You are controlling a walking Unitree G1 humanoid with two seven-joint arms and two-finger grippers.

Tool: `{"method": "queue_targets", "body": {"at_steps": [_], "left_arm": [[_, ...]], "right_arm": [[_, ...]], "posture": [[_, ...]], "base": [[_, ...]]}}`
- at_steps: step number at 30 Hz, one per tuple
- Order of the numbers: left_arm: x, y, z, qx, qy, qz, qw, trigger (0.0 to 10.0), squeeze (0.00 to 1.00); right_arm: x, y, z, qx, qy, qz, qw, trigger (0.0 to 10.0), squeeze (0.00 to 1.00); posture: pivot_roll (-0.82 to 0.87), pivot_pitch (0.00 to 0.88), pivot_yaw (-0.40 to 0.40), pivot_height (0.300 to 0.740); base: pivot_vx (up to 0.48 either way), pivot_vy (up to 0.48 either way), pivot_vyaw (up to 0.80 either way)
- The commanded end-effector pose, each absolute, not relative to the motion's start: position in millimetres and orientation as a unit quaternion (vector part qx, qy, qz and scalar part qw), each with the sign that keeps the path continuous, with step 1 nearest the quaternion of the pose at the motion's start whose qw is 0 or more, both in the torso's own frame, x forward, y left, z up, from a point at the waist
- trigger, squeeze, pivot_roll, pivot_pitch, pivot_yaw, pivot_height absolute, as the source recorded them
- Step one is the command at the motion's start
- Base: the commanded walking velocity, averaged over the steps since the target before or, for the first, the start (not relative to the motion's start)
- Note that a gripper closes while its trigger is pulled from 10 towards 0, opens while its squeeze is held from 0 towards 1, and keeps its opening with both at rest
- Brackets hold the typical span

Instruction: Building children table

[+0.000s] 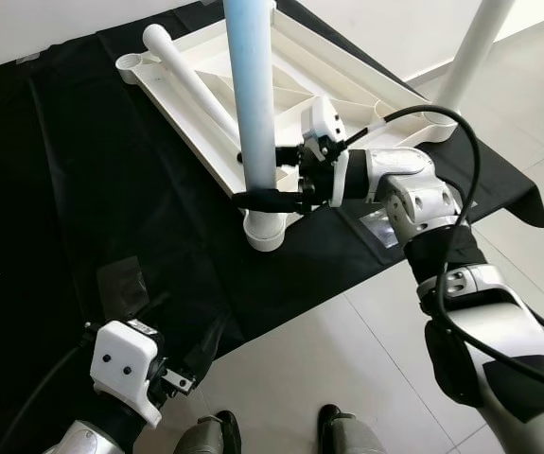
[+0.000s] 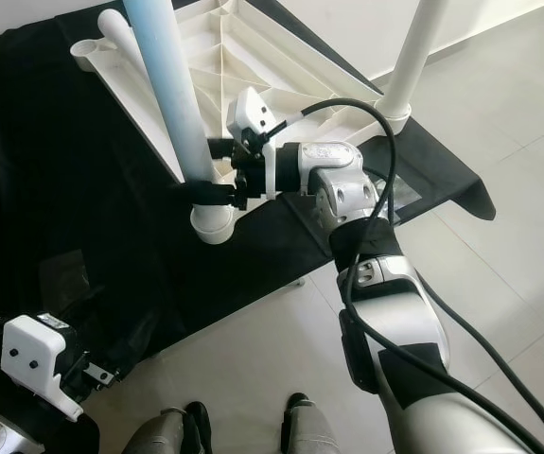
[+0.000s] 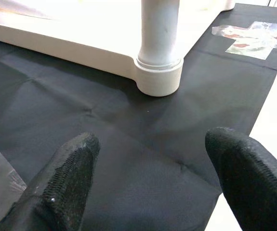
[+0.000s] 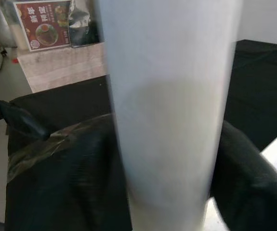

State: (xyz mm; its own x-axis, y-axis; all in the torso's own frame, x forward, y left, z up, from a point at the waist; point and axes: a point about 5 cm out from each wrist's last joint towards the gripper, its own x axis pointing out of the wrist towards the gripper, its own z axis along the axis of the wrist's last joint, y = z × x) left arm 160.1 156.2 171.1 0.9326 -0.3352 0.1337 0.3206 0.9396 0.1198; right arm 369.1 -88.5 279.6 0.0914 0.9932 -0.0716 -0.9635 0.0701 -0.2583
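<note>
1. The left pincer (image 1: 179,381) hangs low over the black cloth (image 1: 111,189), fingers spread wide, holding nothing.
2. The right pincer (image 1: 264,175) grips the blue leg (image 1: 253,85), upright in the corner socket (image 1: 267,230) of the upturned white table (image 1: 300,66). A sideways pull could tilt the leg out.

Bright daylight; right wrist view blurred close-up.
</note>
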Motion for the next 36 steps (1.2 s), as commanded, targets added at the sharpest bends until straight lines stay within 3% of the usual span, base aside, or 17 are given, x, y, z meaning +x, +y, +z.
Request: {"method": "queue_targets", "body": {"at_steps": [1, 9, 10, 11, 12, 14, 15, 16, 17, 18, 19, 22, 24, 33, 34, 36], "left_arm": [[156, 156, 170, 0.051, -0.069, -0.166, 0.982, 10.0, 0.00], [157, 155, 171, 0.049, -0.071, -0.166, 0.982, 10.0, 0.00], [157, 154, 170, 0.048, -0.071, -0.166, 0.982, 10.0, 0.00], [157, 154, 170, 0.048, -0.071, -0.166, 0.982, 10.0, 0.00], [157, 154, 170, 0.047, -0.072, -0.166, 0.982, 10.0, 0.00], [158, 155, 170, 0.048, -0.072, -0.165, 0.982, 10.0, 0.00], [158, 155, 170, 0.048, -0.072, -0.165, 0.982, 10.0, 0.00], [158, 155, 169, 0.048, -0.072, -0.165, 0.982, 10.0, 0.00], [158, 155, 169, 0.048, -0.072, -0.165, 0.982, 10.0, 0.00], [158, 156, 170, 0.048, -0.071, -0.165, 0.983, 10.0, 0.00], [159, 158, 170, 0.048, -0.071, -0.165, 0.983, 10.0, 0.00], [160, 158, 170, 0.049, -0.071, -0.165, 0.982, 10.0, 0.00], [163, 157, 169, 0.051, -0.069, -0.172, 0.981, 10.0, 0.00], [165, 158, 168, 0.054, -0.072, -0.169, 0.982, 10.0, 0.00], [165, 159, 168, 0.054, -0.074, -0.166, 0.982, 10.0, 0.00], [165, 159, 168, 0.054, -0.075, -0.164, 0.982, 10.0, 0.00]], "right_arm": [[368, -86, 282, -0.127, -0.068, 0.683, 0.717, 0.0, 0.00], [372, -91, 282, -0.141, -0.070, 0.681, 0.716, 0.0, 0.00], [373, -96, 278, -0.156, -0.079, 0.655, 0.735, 0.0, 0.00], [373, -96, 278, -0.156, -0.079, 0.655, 0.735, 0.0, 0.00], [372, -99, 275, -0.167, -0.085, 0.636, 0.748, 0.0, 0.00], [370, -96, 260, -0.123, -0.084, 0.538, 0.830, 0.0, 0.00], [370, -96, 260, -0.123, -0.084, 0.538, 0.830, 0.0, 0.00], [369, -94, 255, -0.101, -0.081, 0.496, 0.859, 0.0, 0.00], [369, -94, 255, -0.101, -0.081, 0.496, 0.859, 0.0, 0.00], [363, -91, 235, -0.087, -0.066, 0.324, 0.940, 0.0, 0.00], [335, -73, 211, -0.083, -0.043, 0.284, 0.954, 0.0, 0.00], [310, -61, 197, -0.069, -0.036, 0.247, 0.966, 0.0, 0.00], [288, -32, 191, -0.049, -0.041, 0.289, 0.955, 0.0, 0.00], [293, -20, 200, -0.041, -0.038, 0.306, 0.950, 0.0, 0.00], [293, -19, 204, -0.040, -0.038, 0.310, 0.949, 10.0, 0.00], [293, -16, 207, -0.047, -0.041, 0.327, 0.943, 10.0, 0.00]], "posture": [[0.09, 0.303, 0.034, 0.740], [0.05, 0.318, 0.016, 0.740], [0.03, 0.316, 0.006, 0.740], [0.03, 0.316, 0.006, 0.740], [0.03, 0.316, 0.006, 0.740], [0.03, 0.318, 0.001, 0.740], [0.03, 0.318, 0.001, 0.740], [0.03, 0.318, 0.001, 0.740], [0.03, 0.318, 0.001, 0.740], [0.02, 0.323, 0.010, 0.740], [0.03, 0.328, 0.025, 0.740], [0.03, 0.330, 0.029, 0.740], [0.02, 0.311, 0.038, 0.740], [0.02, 0.294, 0.021, 0.740], [0.01, 0.294, 0.020, 0.740], [0.01, 0.294, 0.020, 0.740]], "base": [[0.000, 0.000, 0.00], [0.000, 0.000, 0.00], [0.000, 0.000, 0.00], [0.000, 0.000, 0.00], [0.000, 0.000, 0.00], [0.000, 0.000, 0.00], [0.000, 0.000, 0.00], [0.000, 0.000, 0.00], [0.000, 0.000, 0.00], [0.000, 0.000, 0.00], [0.000, 0.000, 0.00], [0.000, 0.000, 0.00], [0.000, 0.000, 0.00], [0.000, 0.000, 0.00], [0.000, 0.000, 0.00], [0.000, 0.000, 0.00]]}}
